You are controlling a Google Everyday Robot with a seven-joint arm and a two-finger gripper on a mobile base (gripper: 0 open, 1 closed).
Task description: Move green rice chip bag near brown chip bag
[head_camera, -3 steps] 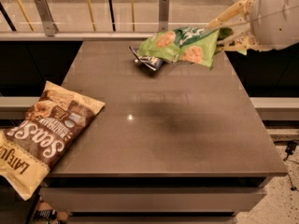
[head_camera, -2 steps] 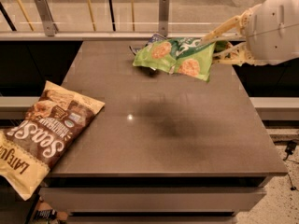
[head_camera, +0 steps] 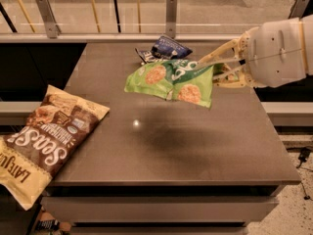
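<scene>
- The desk (head_camera: 195, 151) fills the middle of the view, dark and flat-topped, with its front edge nearest.
- The brown bag (head_camera: 46, 143) lies face up at the desk's front-left corner, set at a slant. Its pale yellow lower end hangs out past the left edge.
- A soft shadow (head_camera: 181, 138) lies on the desk top right of centre, below the green bag.
- The green bag (head_camera: 168, 80) hangs in the air over the rear half of the desk, a little right of centre and clear of the top. It is well apart from the brown bag. It is spread roughly flat with its rice-cake pictures facing up.
- The gripper (head_camera: 209, 68) reaches in from the right at the green bag's right end. Its jaws are pinched together on that end — holding the green bag up.
- The arm's white housing (head_camera: 281, 50) sits at the right edge of the view, past the desk's right side.
- A blue bag (head_camera: 168, 48) lies on the desk near its back edge, just behind the green bag.
- A railing (head_camera: 170, 13) with upright posts runs behind the desk, with pale floor beyond it.
</scene>
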